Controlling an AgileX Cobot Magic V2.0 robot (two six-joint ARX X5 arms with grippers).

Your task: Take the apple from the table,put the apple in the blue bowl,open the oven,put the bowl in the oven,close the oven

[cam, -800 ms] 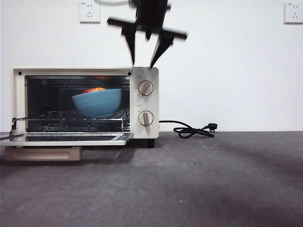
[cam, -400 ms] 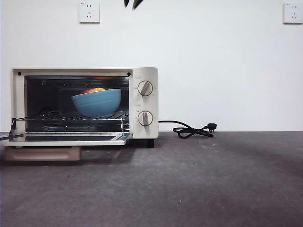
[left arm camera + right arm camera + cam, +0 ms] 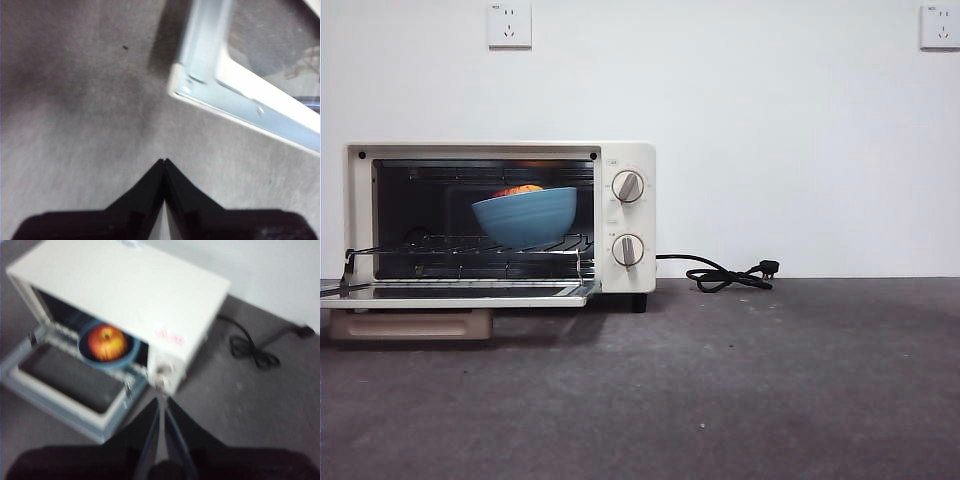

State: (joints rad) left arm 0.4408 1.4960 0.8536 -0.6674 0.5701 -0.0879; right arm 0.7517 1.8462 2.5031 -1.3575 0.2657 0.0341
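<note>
Your left gripper (image 3: pixel 164 162) hangs closed and empty above the table (image 3: pixel 740 380), beside the open door (image 3: pixel 460 293); lift that door evenly from below. Behind it, the blue bowl (image 3: pixel 525 215) with the apple (image 3: pixel 106 342) sits on the rack inside the oven (image 3: pixel 625 155), while your right gripper (image 3: pixel 161 402), almost closed and empty, waits high.

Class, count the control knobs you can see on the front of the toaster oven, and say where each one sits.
2. Both are on the oven's cream panel beside the open door: the upper knob and the lower knob directly beneath it. None appear hidden.
</note>
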